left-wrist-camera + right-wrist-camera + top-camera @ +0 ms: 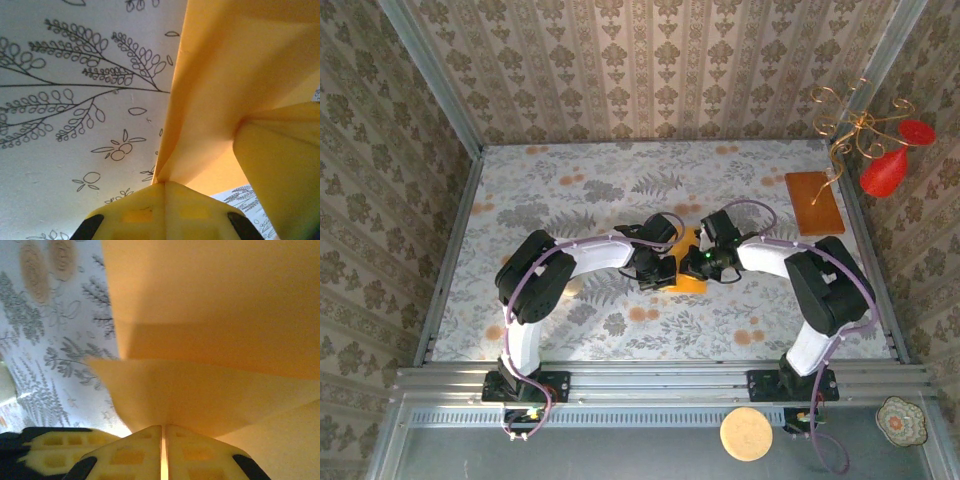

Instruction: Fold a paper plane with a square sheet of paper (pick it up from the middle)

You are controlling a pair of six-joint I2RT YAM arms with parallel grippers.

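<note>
L gripper [164,186] & R gripper [163,429], tips facing at centre of floral table [570,200], R w/ fingers slightly open, L w/ fingers pinched fully closed on the creased, part-folded square sheet of paper [691,283] btwn them.

In the left wrist view the square sheet of paper [225,65] runs off the top and right edges, and the bottom edge cuts off the left gripper [164,186]. The right gripper [163,429] is cut off likewise, the paper before it close and blurred. From above, both grippers hide most of the sheet on the bench [570,190], so its folds cannot be told
</note>
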